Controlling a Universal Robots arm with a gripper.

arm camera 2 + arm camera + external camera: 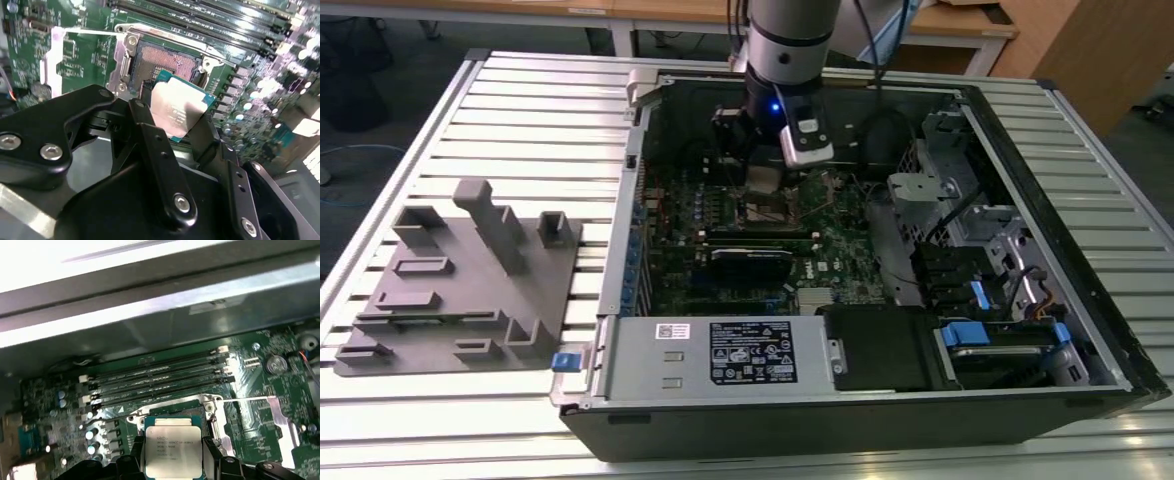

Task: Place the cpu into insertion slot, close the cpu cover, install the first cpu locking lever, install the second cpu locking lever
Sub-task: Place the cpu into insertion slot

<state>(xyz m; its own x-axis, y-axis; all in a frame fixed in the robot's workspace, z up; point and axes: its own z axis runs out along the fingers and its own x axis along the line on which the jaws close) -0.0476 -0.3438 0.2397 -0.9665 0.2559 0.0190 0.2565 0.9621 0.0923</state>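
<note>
Between the gripper's [172, 131] fingers [142, 120], closed on its edges likely to keep the underside free, the cpu [178, 106] hangs over the insertion slot [162, 60].

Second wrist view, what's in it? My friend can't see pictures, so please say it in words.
The black gripper pinches the cpu, a silvery square chip, right by the uncovered insertion slot. Green circuit board surrounds the slot, with long dark memory slots beside it.

Lab: slatted aluminium bench [520, 120], wooden desks [971, 22].
</note>
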